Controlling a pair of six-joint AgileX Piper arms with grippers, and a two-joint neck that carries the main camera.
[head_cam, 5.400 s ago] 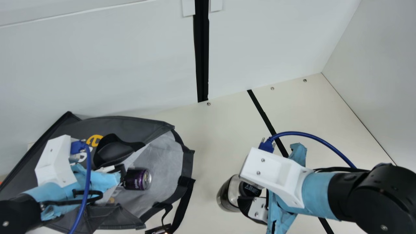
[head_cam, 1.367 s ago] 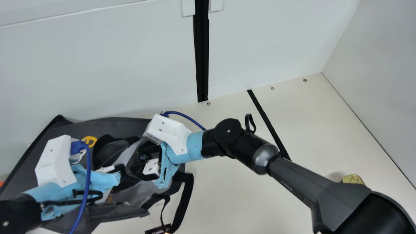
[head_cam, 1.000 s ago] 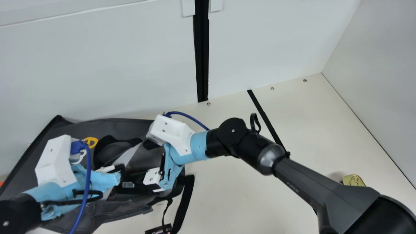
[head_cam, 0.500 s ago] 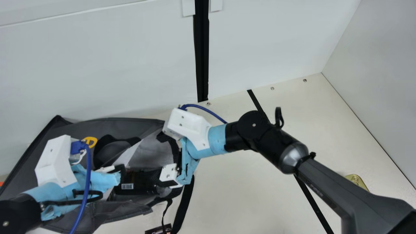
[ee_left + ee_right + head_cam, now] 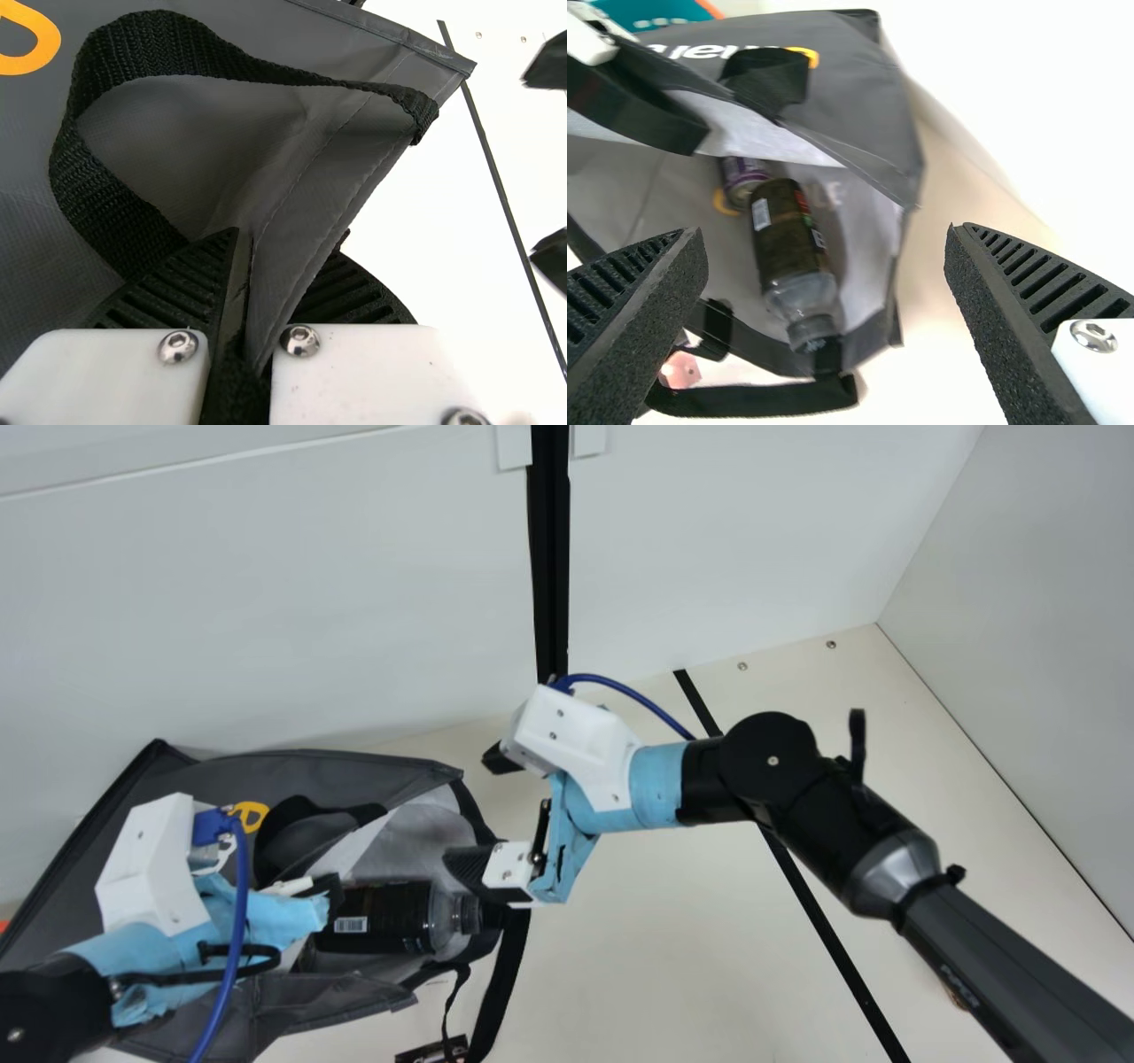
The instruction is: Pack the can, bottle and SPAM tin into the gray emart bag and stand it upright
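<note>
1. The gray emart bag (image 5: 354,769) lies on its side, mouth open; standing it up is left to be done.
2. Inside, the bottle (image 5: 381,917) and the can (image 5: 744,173) are already packed.
3. The SPAM tin is judged left to pack; it may be the sliver (image 5: 957,989) beside the right forearm (image 5: 1019,979).
4. The right gripper (image 5: 824,232) is spread wide, nothing held.
5. By the left gripper (image 5: 241,239), the bag's edge is pinched.
</note>
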